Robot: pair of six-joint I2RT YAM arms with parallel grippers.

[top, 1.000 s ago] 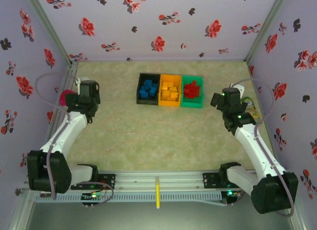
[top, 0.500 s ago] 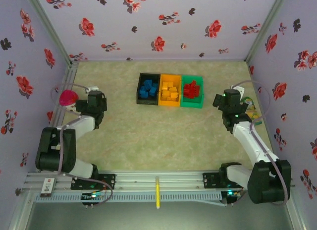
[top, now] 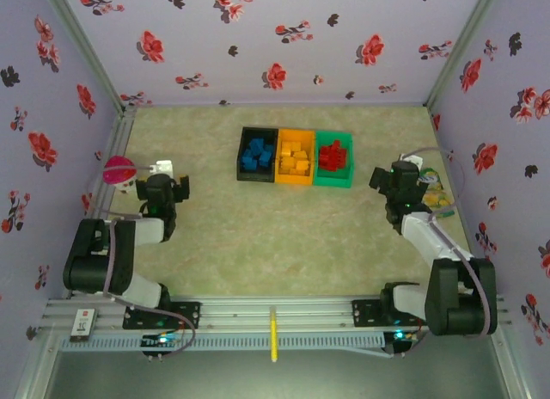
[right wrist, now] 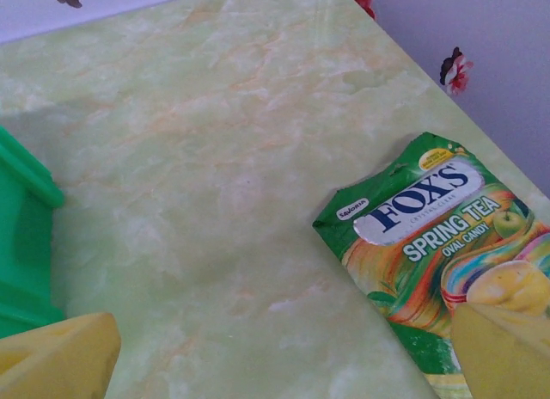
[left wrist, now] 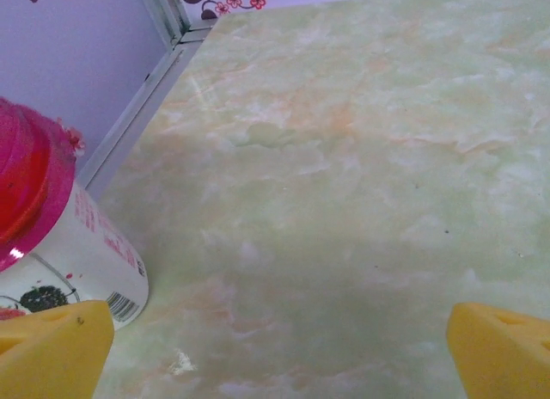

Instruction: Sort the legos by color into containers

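Observation:
Three containers stand in a row at the back middle: a black bin (top: 242,155), an orange bin (top: 296,157) and a green bin (top: 333,181). Blue legos (top: 257,155) lie in the black one, orange-yellow legos (top: 296,161) in the orange one, red legos (top: 333,156) in the green one. My left gripper (top: 161,182) hangs low over the left of the table, open, with bare table between its yellow fingertips (left wrist: 51,347). My right gripper (top: 394,182) is low at the right, open and holding nothing (right wrist: 279,356); the green bin's corner (right wrist: 21,236) lies to its left.
A pink-topped white canister (top: 119,170) (left wrist: 34,210) stands by the left wall, just left of the left gripper. A green candy packet (top: 434,193) (right wrist: 438,244) lies by the right wall under the right finger. Flowered walls close three sides. A yellow stick (top: 274,334) lies on the front rail.
Both arms have moved lower. The left gripper has moved nearer and to the right, uncovering the pink-topped canister. The right gripper has shifted slightly. Both stayed open.

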